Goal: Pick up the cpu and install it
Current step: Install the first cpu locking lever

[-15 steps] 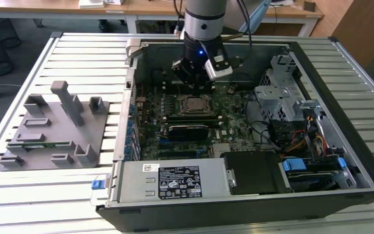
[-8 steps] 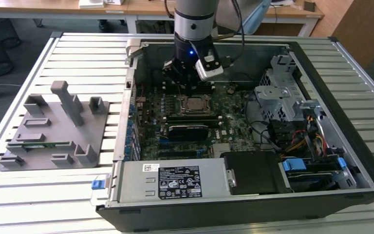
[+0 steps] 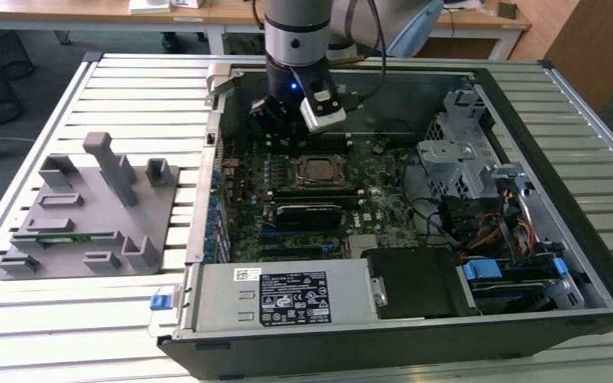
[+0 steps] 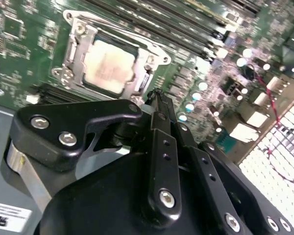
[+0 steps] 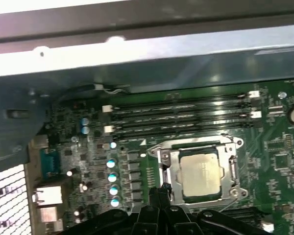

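The gripper [image 3: 283, 137] hangs low inside an open computer case [image 3: 562, 144], its black fingers [image 4: 159, 105] pressed together with nothing between them and their tips hovering over the green motherboard [image 3: 376, 179] just beside the processor socket. In the second wrist view the narrow finger pair ends a little short of the socket frame [image 4: 78, 49], apart from it, and in the first wrist view the same tips [image 5: 159, 192] sit next to the frame's near corner.

The cpu [image 4: 109, 65] lies flat in the socket, its pale silver-grey top facing up and ringed by the metal frame; it also shows in the first wrist view [image 5: 201, 175] and, small and square, at the middle of the board in the exterior view [image 3: 318, 169]. Rows of long dark memory slots [image 5: 181, 120] run alongside the socket, between it and the case wall.

In the exterior view the case lies on its side on a slatted metal table [image 3: 93, 335], with a grey power supply box [image 3: 285, 297] along its near edge and a drive cage [image 3: 461, 155] with bundled cables toward the exterior view's right. A grey moulded parts fixture [image 3: 88, 211] stands on the table at the exterior view's left, well apart from the case, with a thin green memory stick [image 3: 67, 237] lying in one of its channels.
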Controlling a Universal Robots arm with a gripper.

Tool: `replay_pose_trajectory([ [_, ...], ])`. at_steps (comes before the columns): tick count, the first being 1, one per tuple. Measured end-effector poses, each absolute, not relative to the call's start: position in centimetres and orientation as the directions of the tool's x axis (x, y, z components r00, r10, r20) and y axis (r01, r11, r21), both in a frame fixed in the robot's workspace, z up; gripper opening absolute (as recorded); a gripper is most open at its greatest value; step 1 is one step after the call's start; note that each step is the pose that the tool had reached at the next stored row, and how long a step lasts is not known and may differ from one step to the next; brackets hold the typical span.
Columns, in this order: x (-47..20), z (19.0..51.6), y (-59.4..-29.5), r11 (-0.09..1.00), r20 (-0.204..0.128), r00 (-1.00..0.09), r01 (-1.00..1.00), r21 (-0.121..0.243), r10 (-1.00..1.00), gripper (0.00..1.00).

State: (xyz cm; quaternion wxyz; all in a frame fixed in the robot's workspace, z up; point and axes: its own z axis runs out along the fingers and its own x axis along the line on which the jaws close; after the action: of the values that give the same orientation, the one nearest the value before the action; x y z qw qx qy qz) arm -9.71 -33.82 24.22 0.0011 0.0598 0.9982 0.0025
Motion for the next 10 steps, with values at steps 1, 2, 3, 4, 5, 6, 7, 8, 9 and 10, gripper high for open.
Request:
replay_pose_trajectory([
  [1,-9.89,24.22,-33.82,0.993,-0.002,-0.993,0.119,0.005,0.119,0.11],
  [2,-9.99,24.23,-33.82,0.993,-0.002,-0.993,0.118,0.005,0.118,0.11],
  [3,-10.00,24.23,-33.81,0.994,-0.002,-0.994,0.113,0.005,0.113,0.11],
  [4,-10.00,24.23,-33.81,0.995,-0.002,-0.995,0.103,0.005,0.103,0.11],
  [5,-10.00,24.23,-33.81,0.996,-0.002,-0.996,0.087,0.005,0.087,0.11],
  [6,-10.01,24.23,-33.82,0.998,-0.002,-0.998,0.069,0.005,0.069,0.11],
  [7,-10.01,24.23,-33.82,0.999,-0.002,-0.999,0.054,0.005,0.054,0.11],
  [8,-10.02,24.23,-33.81,0.999,-0.002,-0.999,0.046,0.005,0.046,0.11],
  [9,-10.08,24.23,-33.81,0.999,-0.002,-0.999,0.044,0.005,0.044,0.11],
  [10,-10.16,24.25,-33.79,0.999,-0.002,-0.999,0.044,0.005,0.044,0.11],
])
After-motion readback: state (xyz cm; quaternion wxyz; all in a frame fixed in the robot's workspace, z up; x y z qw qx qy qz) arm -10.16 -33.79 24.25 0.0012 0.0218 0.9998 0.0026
